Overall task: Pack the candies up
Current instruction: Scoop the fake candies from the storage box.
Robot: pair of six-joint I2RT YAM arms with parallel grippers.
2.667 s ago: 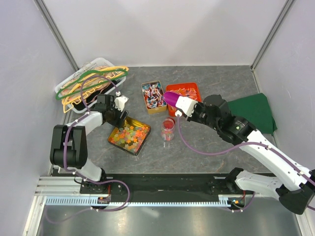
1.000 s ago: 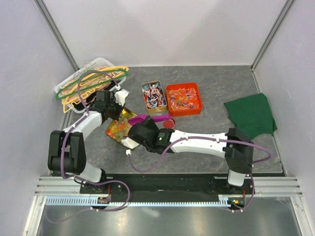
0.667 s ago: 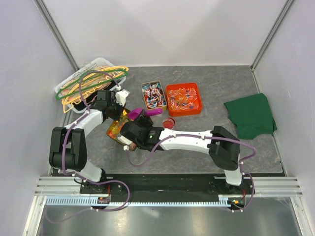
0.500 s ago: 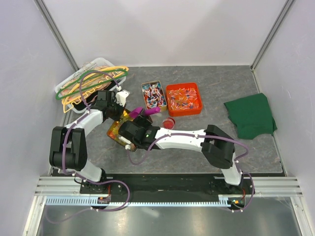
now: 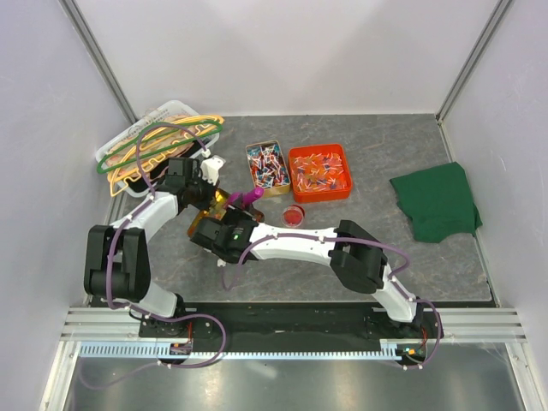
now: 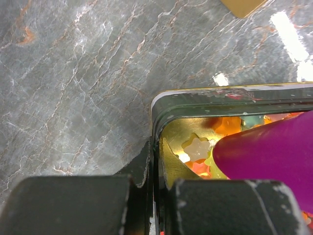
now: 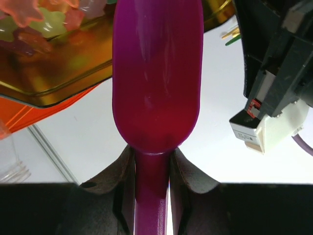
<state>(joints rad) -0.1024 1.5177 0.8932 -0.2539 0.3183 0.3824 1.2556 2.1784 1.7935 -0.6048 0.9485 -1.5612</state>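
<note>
A gold tin (image 5: 217, 199) of star-shaped candies (image 6: 197, 147) sits left of centre, tilted up at one end. My left gripper (image 5: 208, 195) is shut on the tin's wall (image 6: 155, 161), one finger inside and one outside. My right arm reaches across to it, and my right gripper (image 5: 229, 214) is shut on the handle of a purple scoop (image 7: 156, 73). The scoop's bowl (image 6: 266, 156) lies inside the tin, over the candies (image 7: 29, 19). The right wrist hides most of the tin from above.
A small tin of twist-wrapped sweets (image 5: 267, 167) and an orange tray (image 5: 320, 171) of more stand behind. A small round red-topped jar (image 5: 294, 215) stands right of the scoop. A basket of hangers (image 5: 154, 145) is far left, a green cloth (image 5: 437, 201) far right.
My right arm has swung left from near the jar, carrying the scoop to the gold tin and into it. The left gripper has closed on the tin.
</note>
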